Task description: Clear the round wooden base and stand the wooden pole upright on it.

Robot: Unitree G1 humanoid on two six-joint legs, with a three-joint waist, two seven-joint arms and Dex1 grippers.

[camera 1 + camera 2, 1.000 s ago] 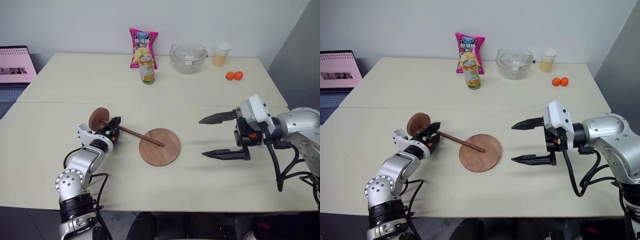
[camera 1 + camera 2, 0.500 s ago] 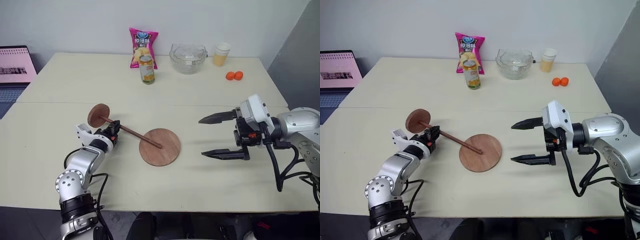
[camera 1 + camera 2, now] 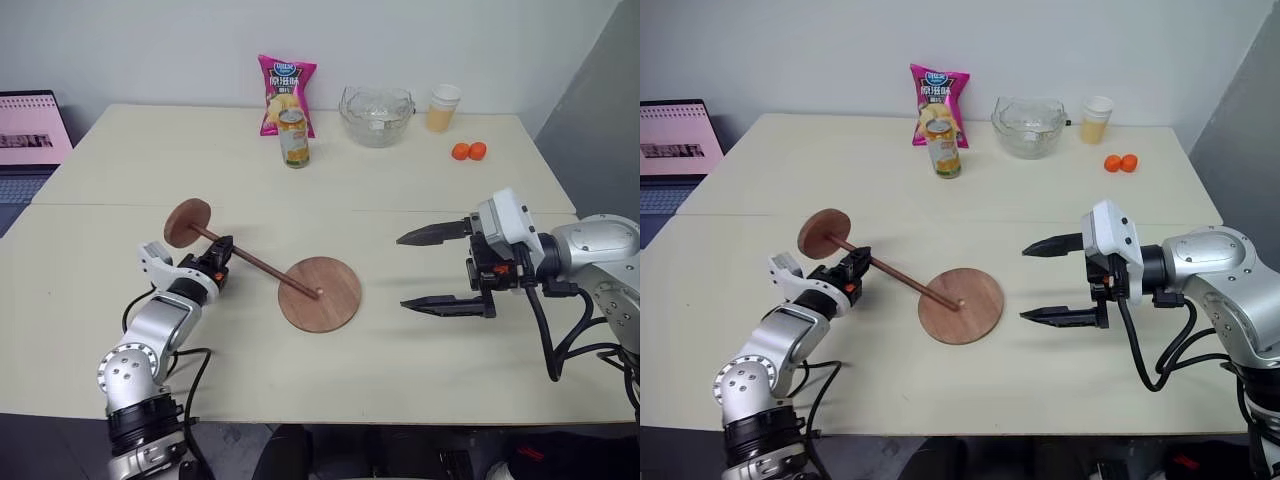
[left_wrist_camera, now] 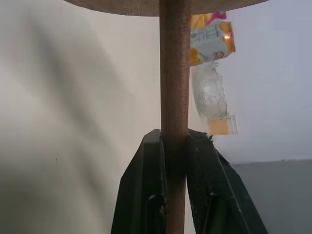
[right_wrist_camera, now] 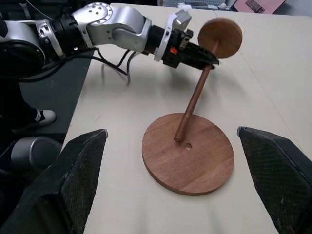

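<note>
Wooden pole point(image 3: 258, 264): a long thin dark-brown rod with a round reddish-brown disc fixed at one end; it slanted, disc end raised over the tabletop point(image 3: 400, 380) on my left, plain end down on the round wooden base point(image 3: 320, 294).
Round wooden base: a flat, smooth reddish-brown disc, lying on the near half of the tabletop between my two arms; a small hole showed near its middle, just beside the rod's tip, and nothing else lay on it.
My left pincer point(image 3: 222, 258): was clamped tight on the rod, a short way below the disc end, both black fingers point(image 4: 146, 195) pressing the wood.
My right pincer point(image 3: 436, 270): was spread wide and held nothing; it hung above the tabletop to the right of the base, well apart from the pole, fingers pointing toward the base.
Writing: the pink snack bag point(image 3: 287, 92) at the far edge carried a logo and printed characters I could not read; the can point(image 3: 293, 138) in front of it bore a label too small to read.
Other things: a glass bowl point(image 3: 376, 116), a cup point(image 3: 443, 108) and two small orange fruits point(image 3: 467, 151) stood along the far side; an open laptop point(image 3: 30, 140) sat off to my left.
</note>
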